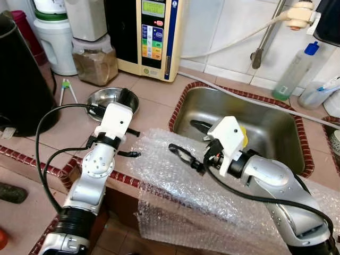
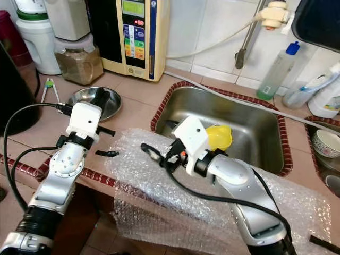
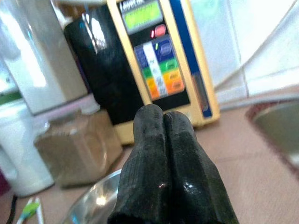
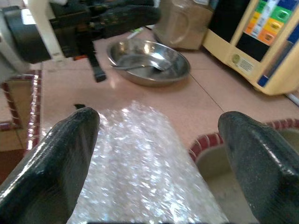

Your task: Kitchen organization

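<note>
Left eye view: a sheet of bubble wrap [image 1: 186, 186] lies over the front edge of the tiled worktop [image 1: 154, 109], beside the sink [image 1: 249, 127] and hanging down toward the floor. The right gripper [image 1: 180, 154] reaches over the wrap, fingers spread and holding nothing. The left gripper [image 1: 133, 142] is raised just off the wrap's left edge, with a steel bowl [image 1: 109, 101] behind it.

Right eye view: the same layout, but a yellow object [image 2: 219, 137] in the sink, just behind the right wrist, shows far more plainly here; what it is I cannot tell. A patterned bowl [image 2: 326, 142] also appears at the far right.

Left wrist view: the two fingers [image 3: 159, 158] are pressed together with nothing between them, pointing at the water purifier [image 3: 159, 60] and a jar [image 3: 74, 149] against the wall.

Right wrist view: the parted fingers [image 4: 56, 154] straddle the wrap, and the bowl turns out to hold a spoon [image 4: 138, 66].

The step looks like gathering up the wrap. It is thin and slippery, so the right gripper should come down onto a raised fold and pinch it fully before lifting, keeping clear of the sink rim.
</note>
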You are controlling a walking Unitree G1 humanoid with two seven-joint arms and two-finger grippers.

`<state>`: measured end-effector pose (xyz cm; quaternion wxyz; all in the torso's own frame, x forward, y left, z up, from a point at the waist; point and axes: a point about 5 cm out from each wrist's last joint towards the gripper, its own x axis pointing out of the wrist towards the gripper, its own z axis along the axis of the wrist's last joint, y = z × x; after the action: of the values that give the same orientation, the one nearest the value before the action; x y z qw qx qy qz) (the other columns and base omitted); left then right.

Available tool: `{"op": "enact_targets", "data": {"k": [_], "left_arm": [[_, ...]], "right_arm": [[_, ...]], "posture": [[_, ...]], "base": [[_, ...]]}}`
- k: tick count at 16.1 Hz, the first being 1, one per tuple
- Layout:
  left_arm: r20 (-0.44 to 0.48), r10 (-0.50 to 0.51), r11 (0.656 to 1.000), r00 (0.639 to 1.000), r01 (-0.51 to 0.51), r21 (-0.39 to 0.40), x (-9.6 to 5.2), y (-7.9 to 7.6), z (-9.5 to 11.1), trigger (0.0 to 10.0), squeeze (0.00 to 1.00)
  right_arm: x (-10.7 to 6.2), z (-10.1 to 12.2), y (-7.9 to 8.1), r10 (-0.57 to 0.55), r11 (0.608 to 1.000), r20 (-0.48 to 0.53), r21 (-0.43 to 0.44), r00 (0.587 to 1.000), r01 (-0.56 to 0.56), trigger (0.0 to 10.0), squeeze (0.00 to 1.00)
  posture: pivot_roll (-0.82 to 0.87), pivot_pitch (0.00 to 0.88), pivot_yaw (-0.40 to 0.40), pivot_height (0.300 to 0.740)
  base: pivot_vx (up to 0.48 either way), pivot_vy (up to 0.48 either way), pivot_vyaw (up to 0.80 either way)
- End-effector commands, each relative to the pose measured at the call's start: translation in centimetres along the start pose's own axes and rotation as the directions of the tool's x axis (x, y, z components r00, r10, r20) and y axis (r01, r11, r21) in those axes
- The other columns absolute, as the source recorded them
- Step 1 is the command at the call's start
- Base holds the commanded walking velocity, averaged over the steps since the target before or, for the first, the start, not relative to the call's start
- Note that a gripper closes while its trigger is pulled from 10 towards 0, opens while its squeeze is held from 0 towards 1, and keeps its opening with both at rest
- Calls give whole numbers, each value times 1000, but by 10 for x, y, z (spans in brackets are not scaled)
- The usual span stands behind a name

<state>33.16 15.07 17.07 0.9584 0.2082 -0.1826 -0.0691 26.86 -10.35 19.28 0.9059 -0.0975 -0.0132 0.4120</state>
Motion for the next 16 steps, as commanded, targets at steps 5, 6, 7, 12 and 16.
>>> {"op": "enact_targets", "data": {"k": [5,6,7,12,16], "left_arm": [[-19,9,1000,1000,-9,-10,-17,4,-16,10000,1000],[-41,24,1000,999,-24,-1,-22,4,-22,10000,1000],[-61,28,1000,998,-28,-8,-26,3,-28,10000,1000],[-98,7,1000,995,-8,-3,-29,-6,-39,10000,1000],[-128,28,999,991,-30,-16,-23,-9,-44,10000,1000]], "right_arm": [[-1,1,-3,-19,1000,10,-22,1000,19,10000,0],[-1,0,-3,-19,1000,8,-22,1000,19,10000,0],[-1,0,-2,-15,1000,5,-23,1000,15,10000,0],[-2,-2,8,52,999,-6,-12,999,-52,10000,0],[-5,-3,10,61,998,-15,-10,998,-61,10000,0]], "posture": [[-4,55,-84,740],[-5,54,-86,740],[-6,55,-85,740],[-15,56,-86,740],[-24,58,-83,740]], "base": [[0,0,0],[0,0,0],[0,0,0],[0,0,0],[0,0,0]]}}
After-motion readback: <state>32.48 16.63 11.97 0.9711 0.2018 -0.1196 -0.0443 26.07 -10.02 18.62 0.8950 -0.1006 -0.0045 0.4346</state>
